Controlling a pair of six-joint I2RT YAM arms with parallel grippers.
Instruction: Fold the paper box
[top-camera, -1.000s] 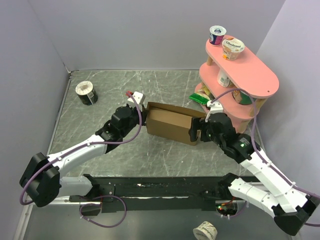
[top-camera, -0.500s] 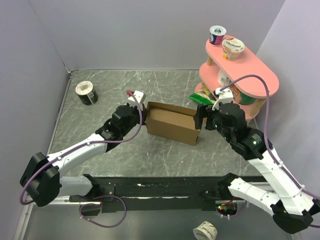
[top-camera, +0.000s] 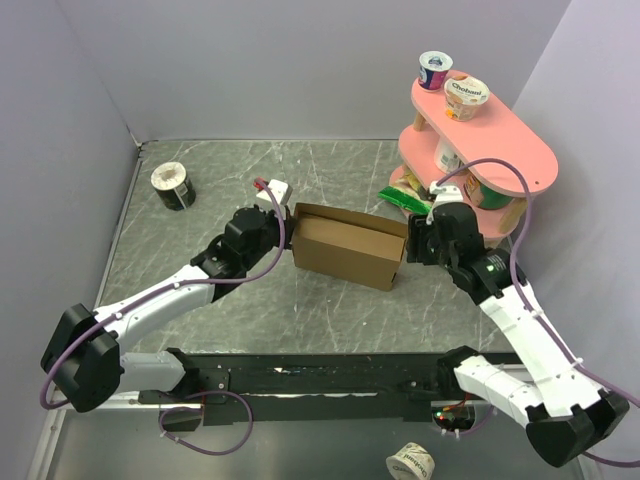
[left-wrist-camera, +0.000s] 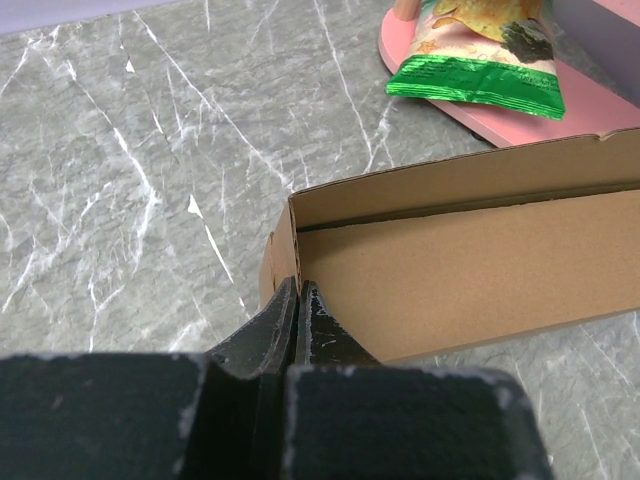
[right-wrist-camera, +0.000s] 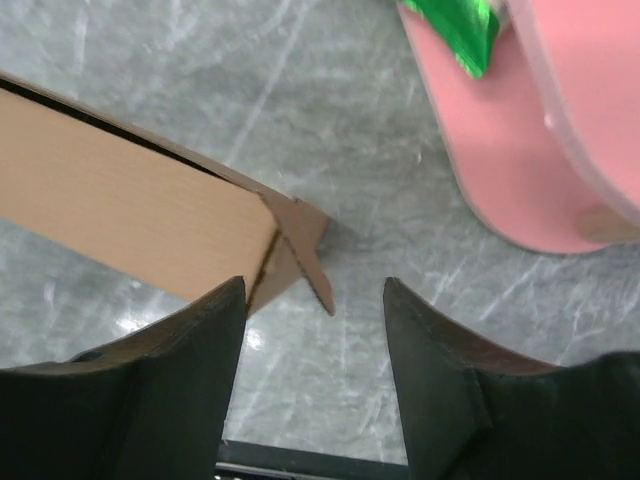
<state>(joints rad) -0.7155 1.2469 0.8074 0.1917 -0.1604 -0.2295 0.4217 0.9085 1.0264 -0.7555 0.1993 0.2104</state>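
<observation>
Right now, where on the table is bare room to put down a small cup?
Free: the back strip between the tape roll and the paper box, and the front strip between the box and the arm bases. Crowded: the right end, where the right pincer, green bag and pink shelf stand close.

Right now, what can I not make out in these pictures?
- Top view: the right gripper covers a bit of the table just past the right end of the paper box.
- Left wrist view: the picture edge cuts off that end, and the left gripper hides the lower part of the end wall.
- Right wrist view: the box's left part is cut off.
- Top view: the upper deck of the pink shelf partly hides the items below it.
</observation>
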